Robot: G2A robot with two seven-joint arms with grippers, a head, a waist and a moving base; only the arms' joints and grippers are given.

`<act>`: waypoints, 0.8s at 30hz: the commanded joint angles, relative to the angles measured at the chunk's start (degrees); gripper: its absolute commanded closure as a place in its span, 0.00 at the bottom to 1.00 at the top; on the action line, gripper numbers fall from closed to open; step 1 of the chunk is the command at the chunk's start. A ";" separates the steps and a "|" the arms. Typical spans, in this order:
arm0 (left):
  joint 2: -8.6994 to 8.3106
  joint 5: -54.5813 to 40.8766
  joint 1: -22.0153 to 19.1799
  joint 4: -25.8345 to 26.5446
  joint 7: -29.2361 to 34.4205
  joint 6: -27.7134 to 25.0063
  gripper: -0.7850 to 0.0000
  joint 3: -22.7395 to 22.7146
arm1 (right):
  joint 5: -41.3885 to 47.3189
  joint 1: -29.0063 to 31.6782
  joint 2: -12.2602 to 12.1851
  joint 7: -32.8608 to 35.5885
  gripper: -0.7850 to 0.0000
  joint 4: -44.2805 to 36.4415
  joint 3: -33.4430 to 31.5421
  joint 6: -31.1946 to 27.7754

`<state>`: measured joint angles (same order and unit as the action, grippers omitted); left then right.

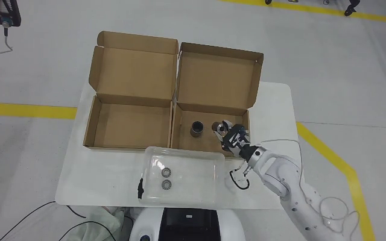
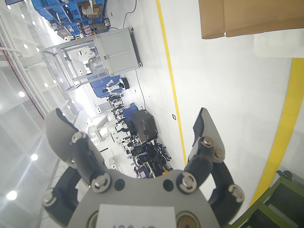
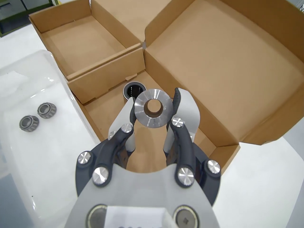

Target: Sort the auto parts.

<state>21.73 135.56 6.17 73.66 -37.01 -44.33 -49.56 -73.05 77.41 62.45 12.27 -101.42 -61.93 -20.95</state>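
Grips a shiny metal ring (image 3: 163,111) by its rim in the right claw (image 3: 153,100), both fingers clenched on it, bore facing the wrist. Hangs with it over the middle of the right-hand cardboard box (image 1: 214,84), lid flap standing open behind. Has a dark sleeve (image 3: 134,90) standing upright on that box's floor, just beyond the ring and apart from it. Sets the left-hand cardboard box (image 1: 129,126) right beside it, wall against wall, lid open too. Holds a small grey bearing (image 1: 166,173) and a second bearing (image 1: 167,184) close together in the left half of a clear plastic tray (image 1: 196,178), just in front of both boxes on the white table (image 1: 271,114). Carries a small black piece (image 1: 140,188) at the tray's left edge; cannot tell what. Spreads the left claw (image 2: 128,124) wide, released, nothing between its fingers, pointed out over the room floor, with a cardboard flap (image 2: 249,5) beyond.
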 commanded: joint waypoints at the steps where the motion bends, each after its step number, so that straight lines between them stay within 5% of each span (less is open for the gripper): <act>1: 0.00 0.00 0.00 0.00 0.00 0.00 0.00 0.00 | 0.52 -1.66 0.33 2.45 1.00 1.56 1.13 -0.33; 24: 0.00 0.00 0.00 0.00 0.00 0.00 0.00 0.00 | 8.32 -16.14 4.85 15.62 1.00 17.12 11.10 -0.38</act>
<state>21.73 135.56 6.17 73.66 -37.01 -44.33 -49.56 -65.24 61.82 67.12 27.22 -84.88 -51.15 -21.15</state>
